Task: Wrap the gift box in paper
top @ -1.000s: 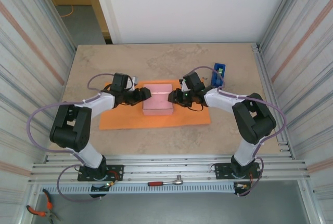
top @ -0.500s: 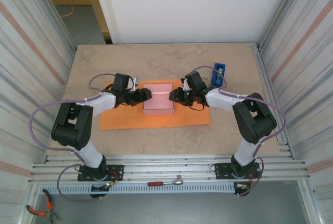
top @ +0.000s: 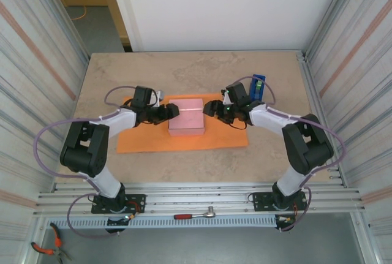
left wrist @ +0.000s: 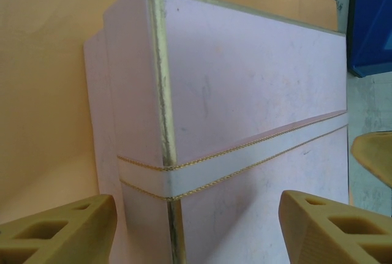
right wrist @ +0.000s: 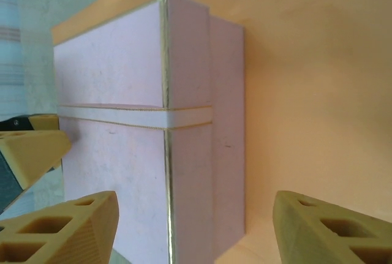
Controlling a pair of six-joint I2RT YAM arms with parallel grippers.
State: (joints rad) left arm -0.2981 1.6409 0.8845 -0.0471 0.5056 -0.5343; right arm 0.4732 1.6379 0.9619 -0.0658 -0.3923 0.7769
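Gift box (top: 185, 117) sits lid-on on the paper (top: 147, 143), toward its far edge; contents hidden. My left gripper (top: 171, 113) is at the box's left side, my right gripper (top: 211, 108) just off its right side. Both jaws spread wide, clamping nothing. Widest paper margin on the left side. Blue tape dispenser (top: 258, 86) beside the paper's far-right corner.

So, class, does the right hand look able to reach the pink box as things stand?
Probably yes: the right hand sits open just beside the box, over the paper, with nothing between them.

The gift box (left wrist: 245, 92) lies on the paper (left wrist: 43, 92) before parted fingers (left wrist: 58, 233).
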